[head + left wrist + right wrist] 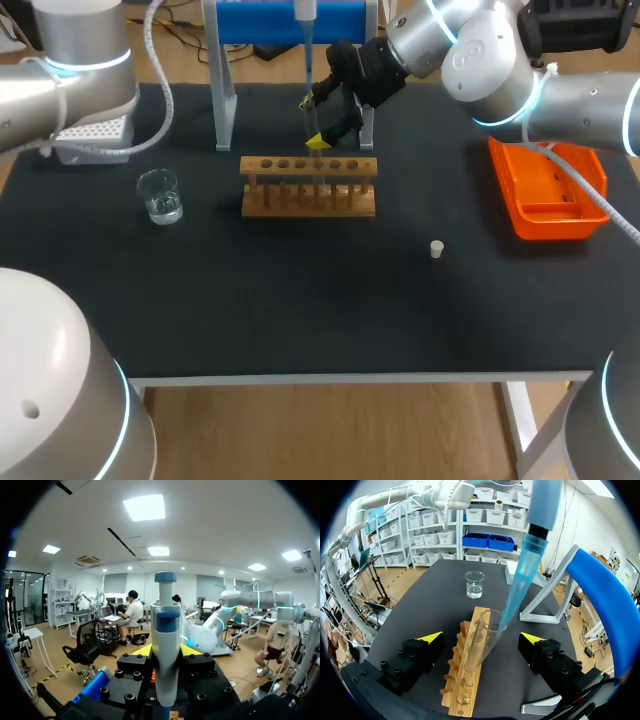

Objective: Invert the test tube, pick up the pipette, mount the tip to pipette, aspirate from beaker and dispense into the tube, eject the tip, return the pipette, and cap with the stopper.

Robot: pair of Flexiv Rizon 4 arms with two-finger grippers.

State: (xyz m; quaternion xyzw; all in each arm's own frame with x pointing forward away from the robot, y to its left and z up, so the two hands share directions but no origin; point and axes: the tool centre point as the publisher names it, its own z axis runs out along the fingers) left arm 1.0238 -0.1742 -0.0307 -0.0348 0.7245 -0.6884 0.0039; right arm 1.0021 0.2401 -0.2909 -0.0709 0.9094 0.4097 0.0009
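Right wrist view, item 1: test tube [484,642], clear glass, slim cyl., seated mouth-up in wooden rack [472,690], leaning a bit. The right gripper [482,638] stands w/ fingers wide apart either side of it, neither touching, so it holds nothing. Item 2: pipette tip [516,590], translucent blue plastic, long taper, point just inside the tube mouth. Can't tell whether liquid is in it. Item 3: pipette [165,625], white/blue hard plastic, round plunger button on top, clamped between the fingers of the left gripper [166,652] per left wrist view. Step, by your likely reading: dispense into tube. Next move needs the plunger pressed w/ the tip inside the mouth, then a straight lift so you don't knock the glass. Item 4: beaker [160,195], clear glass, low, some liquid, well apart from rack. Item 5: stopper [436,249], small pale plug on black matte table [300,320], not yet used. Misc.: orange plastic tray [548,190]; white tip box [95,135]; blue-topped stand [290,22] behind rack.
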